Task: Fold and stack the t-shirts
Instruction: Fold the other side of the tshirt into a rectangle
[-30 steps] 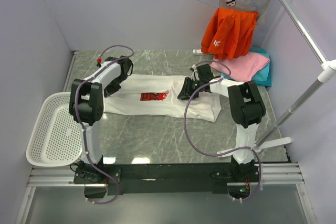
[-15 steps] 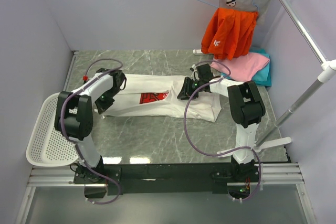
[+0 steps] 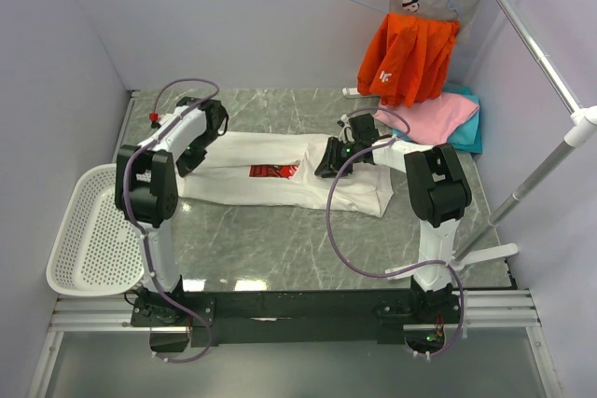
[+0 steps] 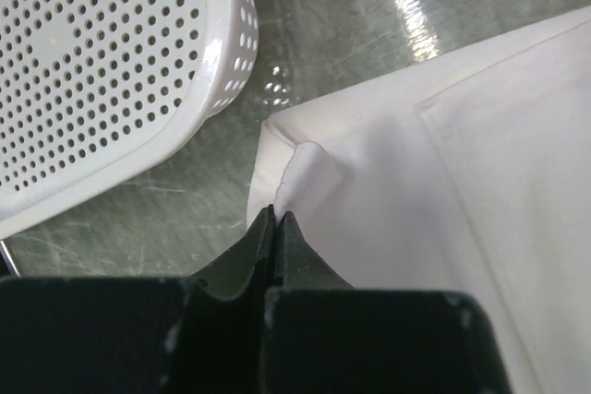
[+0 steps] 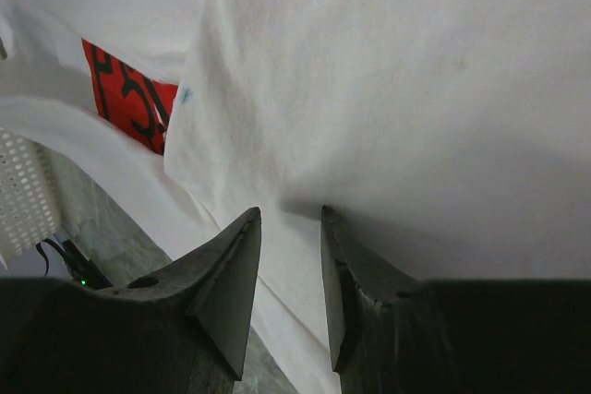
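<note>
The white t-shirt [image 3: 280, 184] with a red chest print [image 3: 273, 171] lies spread along the table. My left gripper [image 3: 187, 165] is at its left end and is shut on a pinched edge of the white t-shirt [image 4: 309, 173]; its jaws [image 4: 277, 217] meet on the cloth. My right gripper [image 3: 326, 168] is open, its tips [image 5: 288, 223] resting on the shirt's right half [image 5: 388, 89] beside the print [image 5: 125, 99]. The pink t-shirt [image 3: 437, 118] lies on the teal one [image 3: 471, 132] at the back right.
A white perforated basket [image 3: 89, 230] stands at the table's left edge, close to the left gripper [image 4: 102, 62]. An orange garment [image 3: 410, 58] hangs from a hanger at the back right. A slanted rack pole [image 3: 532, 39] and its stand are on the right.
My left arm swung out to the left and came back, and the shirt's left end shifted slightly with it. The right arm has not moved.
</note>
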You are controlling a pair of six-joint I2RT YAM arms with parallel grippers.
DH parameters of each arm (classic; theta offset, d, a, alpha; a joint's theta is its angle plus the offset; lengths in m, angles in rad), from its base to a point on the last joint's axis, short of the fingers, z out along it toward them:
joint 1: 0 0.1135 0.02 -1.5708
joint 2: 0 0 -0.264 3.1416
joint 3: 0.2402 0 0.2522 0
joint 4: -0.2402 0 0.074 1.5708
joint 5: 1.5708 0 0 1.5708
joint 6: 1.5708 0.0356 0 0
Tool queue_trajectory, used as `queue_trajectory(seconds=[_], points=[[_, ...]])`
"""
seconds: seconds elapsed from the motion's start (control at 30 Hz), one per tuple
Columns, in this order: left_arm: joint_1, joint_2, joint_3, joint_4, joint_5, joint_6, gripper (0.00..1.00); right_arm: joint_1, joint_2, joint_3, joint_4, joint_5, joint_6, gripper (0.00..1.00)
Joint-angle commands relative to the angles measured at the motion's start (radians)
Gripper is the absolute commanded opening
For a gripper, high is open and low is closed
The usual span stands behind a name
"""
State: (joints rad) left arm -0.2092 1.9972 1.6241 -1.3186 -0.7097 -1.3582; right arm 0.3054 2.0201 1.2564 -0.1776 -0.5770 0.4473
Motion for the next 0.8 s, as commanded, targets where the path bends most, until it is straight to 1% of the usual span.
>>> queue_trajectory(seconds=[0.0, 0.1, 0.13, 0.17, 0.23, 0.27, 0.3, 0.33, 0.37, 0.53, 0.6, 0.7, 0.77], points=[[0.021, 0.063, 0.095, -0.025, -0.016, 0.005, 0.01, 0.004, 0.009, 0.023, -0.010, -0.003, -0.021, 0.40], [0.022, 0.127, 0.147, -0.045, -0.016, 0.019, 0.01, 0.003, 0.006, 0.024, -0.014, 0.002, -0.027, 0.40], [0.025, 0.139, 0.155, -0.051, -0.016, 0.025, 0.06, 0.003, 0.006, 0.024, -0.017, 0.005, -0.025, 0.40], [0.028, 0.149, 0.152, -0.048, -0.005, 0.033, 0.07, 0.003, 0.005, 0.026, -0.017, 0.005, -0.027, 0.40], [0.033, 0.141, 0.134, -0.033, -0.002, 0.063, 0.16, 0.003, 0.006, 0.028, -0.022, 0.005, -0.030, 0.40], [0.033, 0.126, 0.117, -0.030, -0.010, 0.070, 0.28, 0.003, 0.006, 0.026, -0.022, 0.005, -0.032, 0.40], [0.031, 0.112, 0.103, -0.019, -0.019, 0.086, 0.64, 0.004, 0.005, 0.026, -0.023, 0.006, -0.032, 0.40], [0.034, 0.098, 0.089, -0.021, -0.030, 0.096, 0.79, 0.003, 0.005, 0.026, -0.022, 0.006, -0.032, 0.40], [0.037, 0.072, 0.067, -0.027, -0.046, 0.093, 0.99, 0.003, 0.005, 0.028, -0.022, 0.006, -0.032, 0.40], [0.065, -0.009, 0.016, 0.054, -0.021, 0.191, 0.99, 0.004, 0.003, 0.026, -0.020, 0.006, -0.032, 0.40], [0.065, -0.012, 0.008, 0.102, -0.002, 0.223, 0.99, 0.003, 0.000, 0.024, -0.023, 0.009, -0.030, 0.40], [0.065, 0.018, 0.017, 0.131, 0.006, 0.257, 0.99, 0.004, -0.008, 0.023, -0.025, 0.012, -0.033, 0.40], [0.065, 0.075, 0.049, 0.125, -0.007, 0.254, 0.99, 0.003, -0.011, 0.023, -0.026, 0.012, -0.035, 0.40]])
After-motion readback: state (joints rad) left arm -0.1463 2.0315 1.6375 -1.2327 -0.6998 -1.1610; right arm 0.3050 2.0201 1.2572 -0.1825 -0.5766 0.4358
